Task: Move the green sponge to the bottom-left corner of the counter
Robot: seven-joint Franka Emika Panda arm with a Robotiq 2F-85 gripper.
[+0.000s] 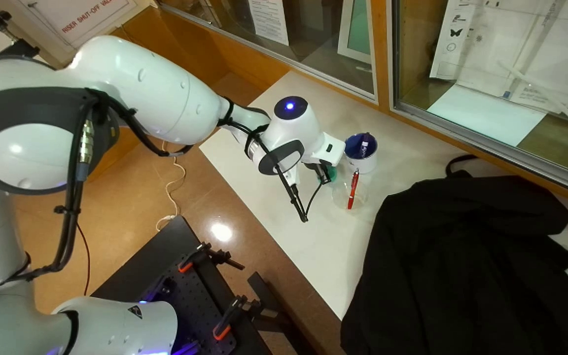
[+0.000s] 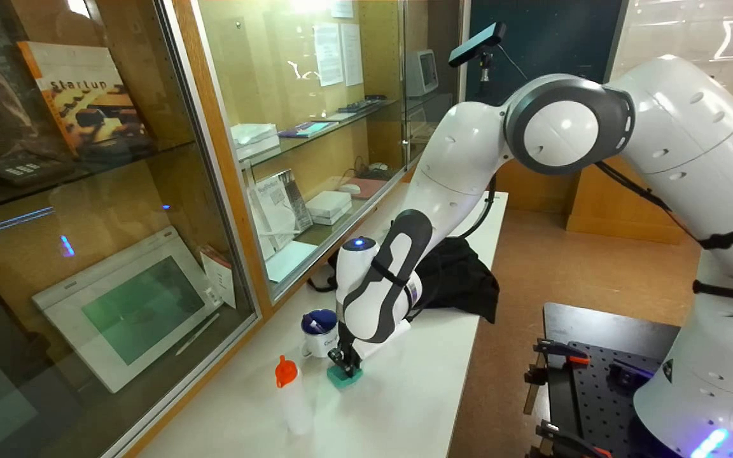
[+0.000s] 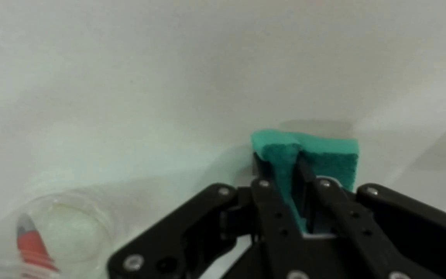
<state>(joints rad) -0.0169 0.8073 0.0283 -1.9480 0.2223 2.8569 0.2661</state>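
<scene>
The green sponge is a teal block with a darker face, seen in the wrist view. My gripper is shut on the sponge's left part, and the sponge bulges between the fingers. The sponge also shows under the gripper in an exterior view, as a teal block. In an exterior view the arm mostly hides the sponge. The cream-white counter lies under it. The sponge is at or just above the surface; I cannot tell if it touches.
A white mug with blue inside stands close to the gripper. A clear cup holds a red pen. A white bottle with orange cap stands near the sponge. A black garment covers part of the counter. Glass cases line the back.
</scene>
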